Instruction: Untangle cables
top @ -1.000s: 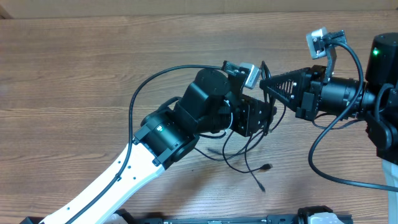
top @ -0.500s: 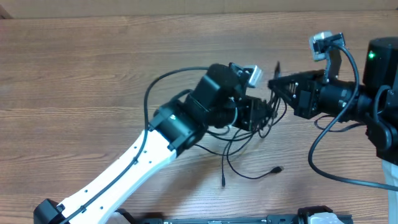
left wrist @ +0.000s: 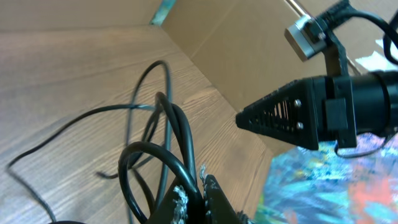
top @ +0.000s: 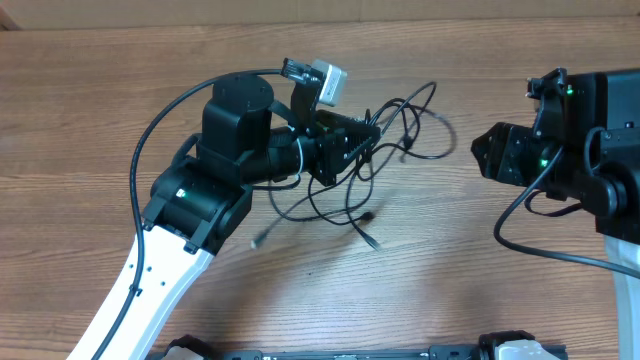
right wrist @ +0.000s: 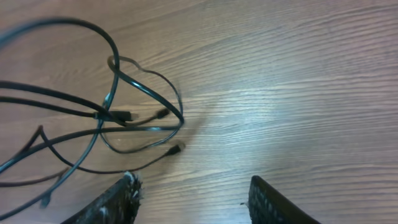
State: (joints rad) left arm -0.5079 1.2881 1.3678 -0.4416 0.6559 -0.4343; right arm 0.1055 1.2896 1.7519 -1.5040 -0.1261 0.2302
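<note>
Left claw clamped shut on the cables, which bunch at its tips and fan out ahead toward the right claw, long axis roughly along the line between the two; loose ends droop beneath above the tabletop. Cords thin, black, crossing in loops, small plug ends showing. Right claw fingers apart, empty, well clear beyond the far loops, so left is nearer.
</note>
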